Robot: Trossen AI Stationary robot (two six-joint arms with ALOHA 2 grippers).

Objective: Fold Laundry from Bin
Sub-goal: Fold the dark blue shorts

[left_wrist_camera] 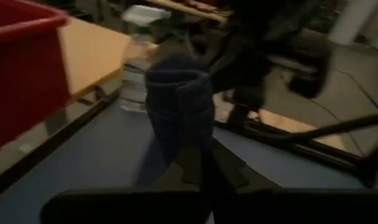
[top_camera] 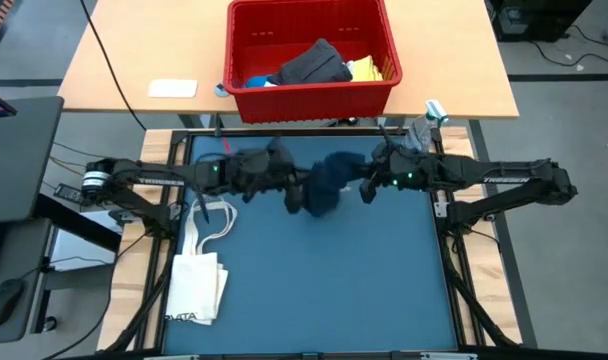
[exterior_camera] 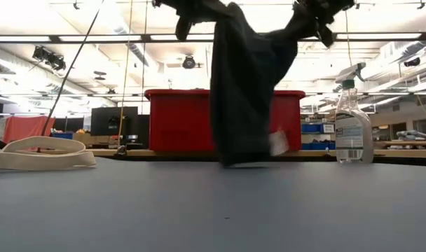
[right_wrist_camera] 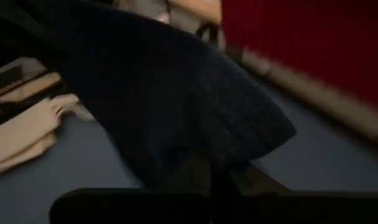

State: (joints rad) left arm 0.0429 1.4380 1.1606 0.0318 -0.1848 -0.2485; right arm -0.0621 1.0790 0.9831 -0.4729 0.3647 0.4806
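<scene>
A dark navy cloth (top_camera: 324,185) hangs between my two grippers over the far middle of the blue table (top_camera: 314,290). My left gripper (top_camera: 296,192) is shut on its left upper part and my right gripper (top_camera: 364,186) on its right upper part. In the low view the cloth (exterior_camera: 244,84) hangs in a long drape with a white tag (exterior_camera: 278,143) near its bottom. The red bin (top_camera: 312,55) stands beyond the table's far edge and holds dark grey, blue and yellow pieces. My left gripper pinches the navy cloth's upper left edge (left_wrist_camera: 195,155) between its two fingers, coming level from the table's left. The cloth hangs below the fingers. Its lower end (exterior_camera: 242,161) reaches down to the table; whether it touches, I cannot tell. My right gripper pinches the cloth's upper right part (right_wrist_camera: 214,163) between its two fingers, coming level from the table's right. The cloth bulges out past the fingers and hangs slack below them. One layer or several, I cannot tell.
A cream tote bag (top_camera: 199,270) with long handles lies at the table's left edge. A spray bottle (top_camera: 431,115) stands at the far right corner, also in the low view (exterior_camera: 353,126). Apart from the bag, the near half of the table is bare blue mat.
</scene>
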